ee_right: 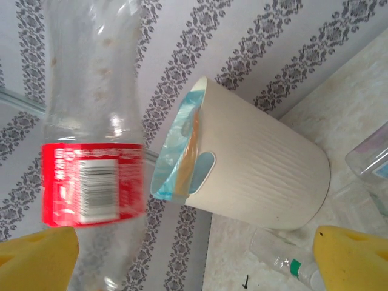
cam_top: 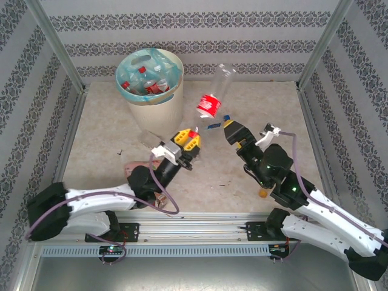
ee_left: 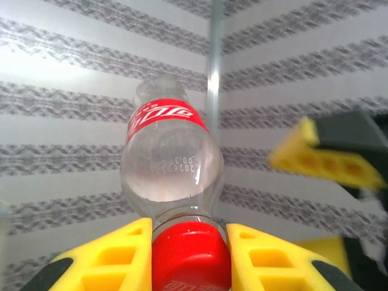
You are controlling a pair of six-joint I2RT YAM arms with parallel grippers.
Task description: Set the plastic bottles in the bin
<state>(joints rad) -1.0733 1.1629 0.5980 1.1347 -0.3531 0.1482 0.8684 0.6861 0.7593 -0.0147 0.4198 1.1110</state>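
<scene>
Striped damask wallpaper (cam_top: 182, 24) on three sides and metal frame posts (cam_top: 57, 45) enclose a beige marbled table (cam_top: 97, 133).

Left arm: lies low along the near edge, forearm angled toward the table's centre. The left gripper (cam_top: 187, 140) is clamped on the red cap (ee_left: 191, 251) of a clear red-labelled bottle (cam_top: 211, 103). The cap sits squarely between the yellow fingers (ee_left: 109, 257). The bottle is raised off the table, its base pointing toward the back wall.

Right arm: reaches in from the right, with the right gripper (cam_top: 230, 128) just beside the lower part of the same bottle. Its jaws stand wide, with the yellow fingertips (ee_right: 354, 257) far apart. In the right wrist view the bottle passes by the left-hand fingertip; contact cannot be confirmed.

Container: the cream bin (cam_top: 154, 115) stands upright at the back left, well apart from the held bottle. It has a turquoise liner (ee_right: 173, 176) folded over the rim and a handle slot (ee_right: 203, 170). Several discarded bottles (cam_top: 148, 82) with red labels and caps lie inside.

Surface: a clear bottle with a green band (ee_right: 288, 264) lies on the table near the bin's foot.
</scene>
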